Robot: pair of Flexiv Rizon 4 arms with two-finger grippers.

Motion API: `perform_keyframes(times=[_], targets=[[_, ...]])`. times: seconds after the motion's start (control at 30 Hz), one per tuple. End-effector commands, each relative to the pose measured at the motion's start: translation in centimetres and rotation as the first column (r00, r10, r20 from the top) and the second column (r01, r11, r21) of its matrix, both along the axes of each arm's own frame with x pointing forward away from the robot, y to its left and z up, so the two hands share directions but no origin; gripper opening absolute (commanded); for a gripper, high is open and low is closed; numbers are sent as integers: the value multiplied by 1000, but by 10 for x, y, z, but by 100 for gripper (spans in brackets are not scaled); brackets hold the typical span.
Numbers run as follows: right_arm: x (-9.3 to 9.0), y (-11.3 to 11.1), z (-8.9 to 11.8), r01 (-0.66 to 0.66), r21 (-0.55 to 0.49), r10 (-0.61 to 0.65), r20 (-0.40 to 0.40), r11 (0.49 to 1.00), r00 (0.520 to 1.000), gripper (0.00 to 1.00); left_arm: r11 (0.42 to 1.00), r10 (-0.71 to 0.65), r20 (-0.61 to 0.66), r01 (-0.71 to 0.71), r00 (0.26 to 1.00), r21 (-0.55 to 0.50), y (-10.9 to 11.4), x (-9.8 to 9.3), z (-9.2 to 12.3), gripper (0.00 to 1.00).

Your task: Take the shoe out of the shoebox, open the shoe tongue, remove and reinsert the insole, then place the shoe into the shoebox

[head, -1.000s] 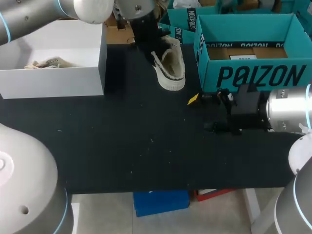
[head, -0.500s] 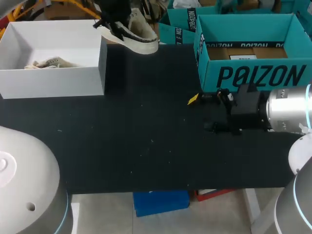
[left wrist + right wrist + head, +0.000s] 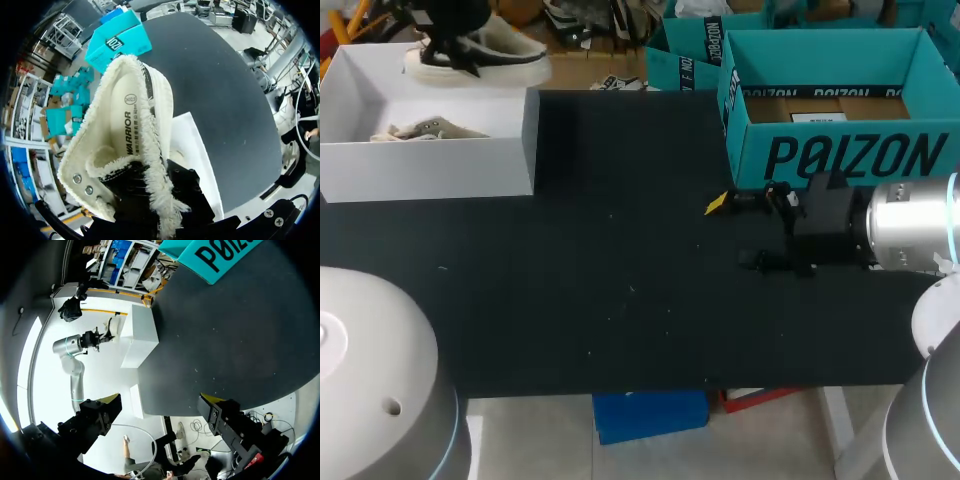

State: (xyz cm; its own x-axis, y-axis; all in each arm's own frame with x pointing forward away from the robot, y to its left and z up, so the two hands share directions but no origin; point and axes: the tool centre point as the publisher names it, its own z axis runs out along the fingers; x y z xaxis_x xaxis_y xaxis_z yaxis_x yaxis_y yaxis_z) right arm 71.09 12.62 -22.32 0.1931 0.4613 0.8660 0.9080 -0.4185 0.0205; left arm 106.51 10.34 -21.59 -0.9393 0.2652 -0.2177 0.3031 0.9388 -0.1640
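Observe the left pincer [image 3: 452, 42]: it holds the shoe [image 3: 505, 60] clamped at its opening, raised clear of the surface [image 3: 620, 290]. In the head view, find the shoe at 11 o'clock, over the far rim of the white shoebox [image 3: 430, 165], toe toward 9 o'clock. The right pincer [image 3: 161, 401] stands wide with nothing between its fingers. It sits high over the surface at 3 o'clock, just in front of the teal box [image 3: 840, 150].
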Motion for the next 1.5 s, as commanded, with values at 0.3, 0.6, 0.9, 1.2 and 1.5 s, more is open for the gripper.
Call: perform_keyframes(times=[0.3,0.6,0.9,1.2,1.5], targets=[[0,1,0,1,-1,-1,0,1000,1000,100,816,578,63,-578,813,-31,18,-12,-6,0],[0,1,0,1,-1,-1,0,1000,1000,100,855,519,57,-518,853,-26,16,-15,-10,0],[0,1,0,1,-1,-1,0,1000,1000,100,950,312,-12,-312,950,-13,55,20,-29,0],[0,1,0,1,-1,-1,0,1000,1000,100,970,244,-7,-244,970,21,88,44,-45,0],[0,1,0,1,-1,-1,0,1000,1000,100,961,272,35,-273,962,48,97,74,-63,0]])
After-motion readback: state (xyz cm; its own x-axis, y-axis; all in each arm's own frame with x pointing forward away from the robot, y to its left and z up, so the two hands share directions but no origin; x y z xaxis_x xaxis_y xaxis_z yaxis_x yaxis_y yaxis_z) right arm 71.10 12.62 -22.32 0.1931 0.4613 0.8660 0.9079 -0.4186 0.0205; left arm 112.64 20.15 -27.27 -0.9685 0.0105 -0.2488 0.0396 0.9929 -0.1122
